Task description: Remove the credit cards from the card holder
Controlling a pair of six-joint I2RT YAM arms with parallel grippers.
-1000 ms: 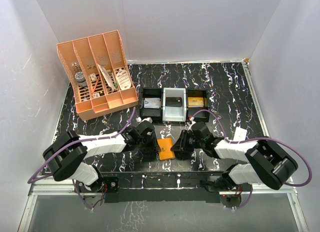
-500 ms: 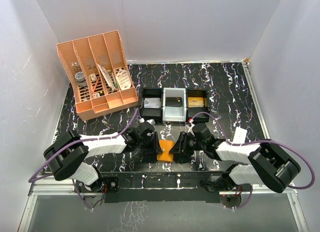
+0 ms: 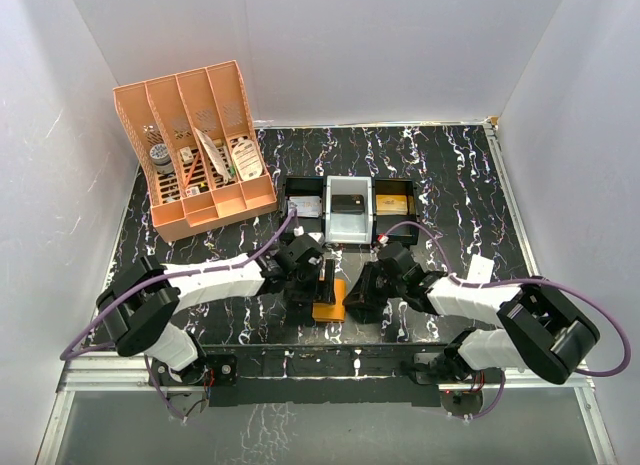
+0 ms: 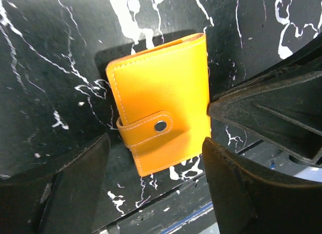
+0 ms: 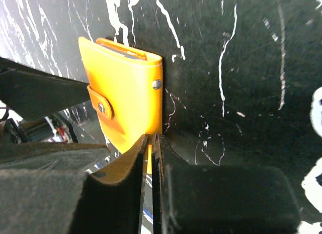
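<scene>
The orange card holder point(image 3: 328, 308) sits near the table's front edge between the two arms, folded shut with its snap strap fastened point(image 4: 161, 126). My left gripper point(image 4: 155, 153) is open above it, one finger on each side and neither touching it. My right gripper point(image 5: 151, 139) is shut on the card holder's point(image 5: 126, 88) near edge, and a sliver of orange shows between the jaws. In the top view the left gripper point(image 3: 325, 283) is over the card holder and the right gripper point(image 3: 352, 297) is at its right side. The credit cards are hidden inside.
A large orange slotted desk organizer point(image 3: 195, 150) stands at the back left. A black compartment tray point(image 3: 300, 190) behind the arms holds a white box and a gold block. The table's front edge point(image 4: 201, 214) runs just below the card holder.
The left gripper let go of the card holder, opened wide and moved over it. The right gripper closed on its edge. The card holder shifted slightly away from the front edge.
</scene>
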